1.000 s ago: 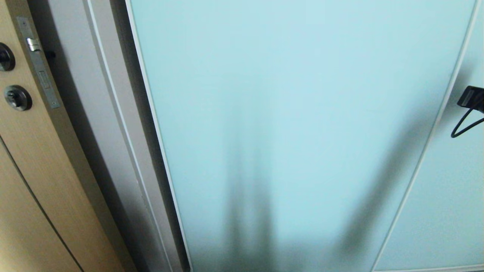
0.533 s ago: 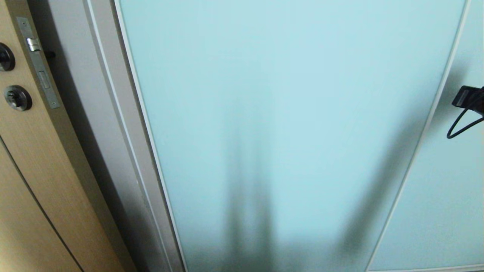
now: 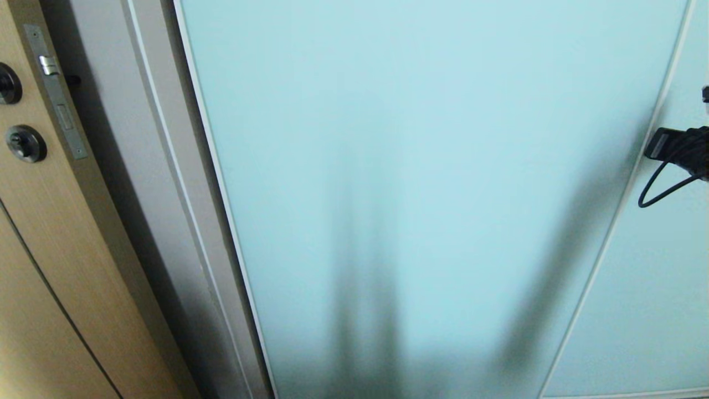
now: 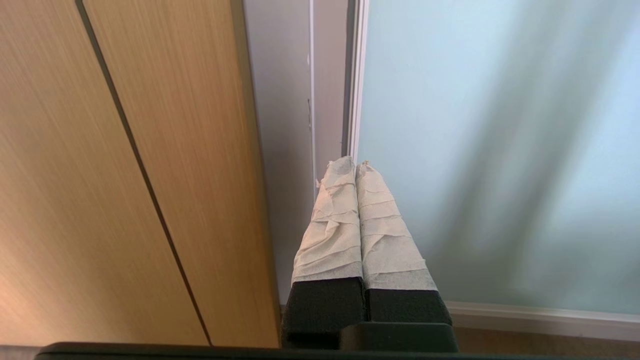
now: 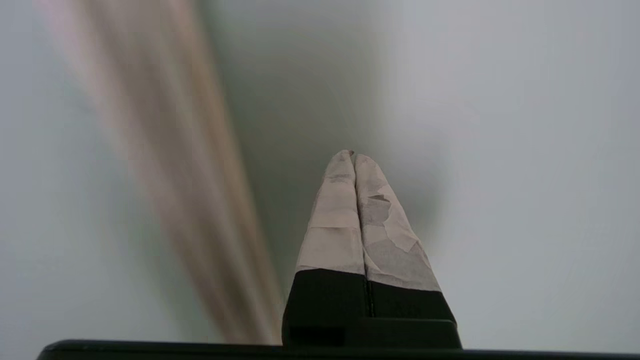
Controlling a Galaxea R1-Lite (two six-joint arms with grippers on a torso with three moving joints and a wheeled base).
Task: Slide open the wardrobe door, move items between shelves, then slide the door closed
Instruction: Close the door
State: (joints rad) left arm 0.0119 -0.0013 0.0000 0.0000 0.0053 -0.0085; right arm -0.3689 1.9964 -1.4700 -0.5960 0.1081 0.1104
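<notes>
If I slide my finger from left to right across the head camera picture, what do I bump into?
Wooden door with dark round knobs → grey wardrobe frame → frosted blue sliding wardrobe door → the robot's right arm at the edge.

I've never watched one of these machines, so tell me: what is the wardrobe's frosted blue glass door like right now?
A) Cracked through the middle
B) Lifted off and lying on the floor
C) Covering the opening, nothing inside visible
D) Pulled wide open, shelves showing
C: in the head view the sliding wardrobe door fills the frame as one unbroken upright pane, its left edge beside the grey frame, with no shelf showing.
</notes>
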